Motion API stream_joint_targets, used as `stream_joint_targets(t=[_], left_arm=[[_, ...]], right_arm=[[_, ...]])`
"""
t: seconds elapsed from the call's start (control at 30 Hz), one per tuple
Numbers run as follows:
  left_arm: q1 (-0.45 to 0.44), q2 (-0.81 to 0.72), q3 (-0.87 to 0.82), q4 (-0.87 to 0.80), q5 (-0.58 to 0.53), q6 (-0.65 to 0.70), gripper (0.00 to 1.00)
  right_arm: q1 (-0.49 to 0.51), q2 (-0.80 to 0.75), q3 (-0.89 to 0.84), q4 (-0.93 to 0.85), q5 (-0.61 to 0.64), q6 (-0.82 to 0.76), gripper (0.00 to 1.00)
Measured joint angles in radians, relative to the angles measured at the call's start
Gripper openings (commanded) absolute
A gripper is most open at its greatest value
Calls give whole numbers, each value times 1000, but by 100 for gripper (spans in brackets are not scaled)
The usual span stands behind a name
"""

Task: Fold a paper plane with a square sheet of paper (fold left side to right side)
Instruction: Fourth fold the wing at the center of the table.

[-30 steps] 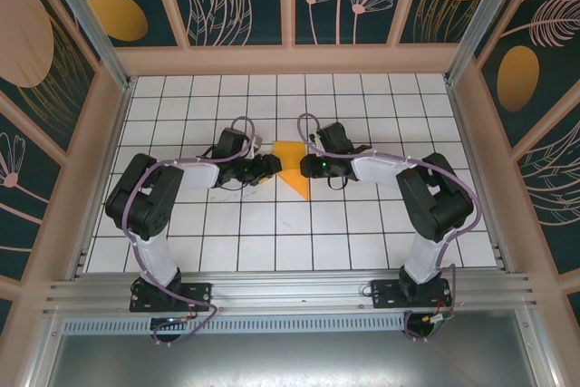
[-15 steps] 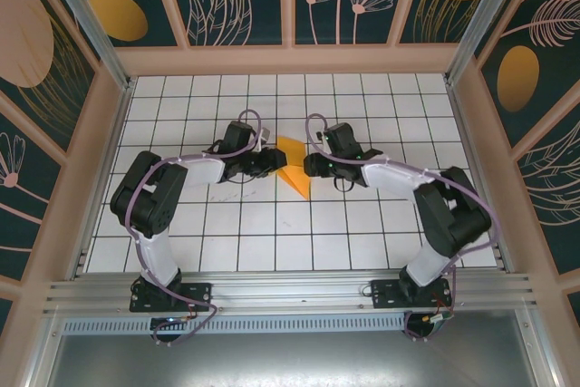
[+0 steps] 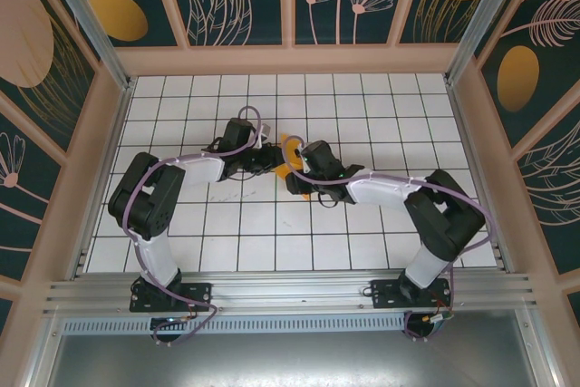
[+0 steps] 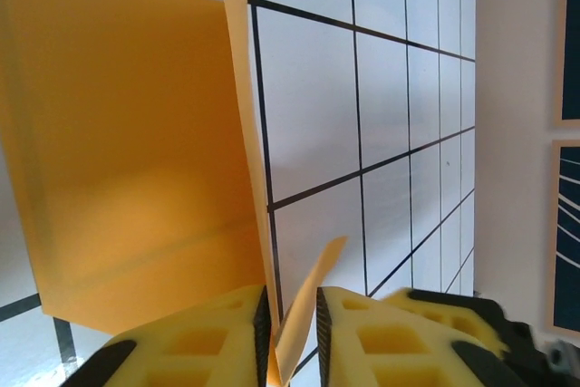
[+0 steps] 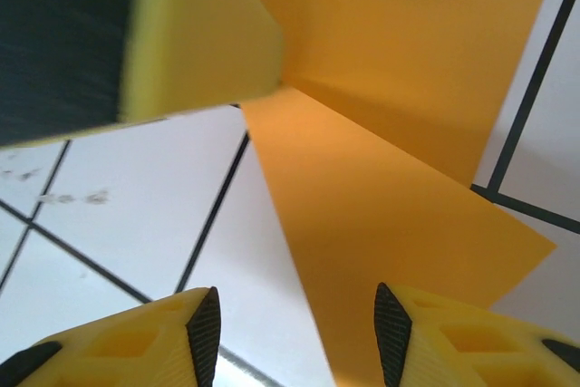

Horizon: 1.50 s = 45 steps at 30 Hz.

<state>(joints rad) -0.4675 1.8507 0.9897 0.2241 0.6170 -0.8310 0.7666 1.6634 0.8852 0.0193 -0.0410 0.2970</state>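
The square sheet of paper (image 4: 127, 151), orange-yellow and part folded, lies on the white grid table between the two arms. In the top view little of the paper (image 3: 292, 143) shows past the grippers. One flap stands up, and its edge runs down between the fingers of my left gripper (image 4: 290, 342), which has closed to a narrow slot on the paper's layers. My right gripper (image 5: 294, 333) hovers open just above the paper (image 5: 399, 206), its right fingertip over the sheet and its left over bare table. From above, the left gripper (image 3: 269, 159) and right gripper (image 3: 292, 172) nearly touch.
A yellow finger (image 5: 190, 33) of the left gripper sits close ahead of the right gripper at the paper's fold. The gridded table (image 3: 272, 242) is boxed in by tall wood-framed walls (image 3: 290, 59), with an aluminium rail (image 3: 290, 292) along the near edge.
The right gripper has swung left over the paper, hiding most of it from above. The left gripper's jaws have narrowed onto the raised flap.
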Motion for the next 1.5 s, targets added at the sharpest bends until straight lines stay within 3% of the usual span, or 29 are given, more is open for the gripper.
stream_joint_targets(t=[0.53, 1.03, 1.27, 1.5], left_arm=[[0, 0, 6, -5, -4, -2, 23], [16, -126, 16, -99, -72, 36, 51], [51, -193, 0, -120, -102, 49, 48], [30, -70, -18, -124, -90, 52, 47]], right_arm=[[0, 84, 0, 34, 56, 0, 35], [-1, 104, 3, 38, 48, 1, 12], [-13, 107, 3, 56, -21, 20, 6], [-34, 107, 2, 79, -89, 35, 5]])
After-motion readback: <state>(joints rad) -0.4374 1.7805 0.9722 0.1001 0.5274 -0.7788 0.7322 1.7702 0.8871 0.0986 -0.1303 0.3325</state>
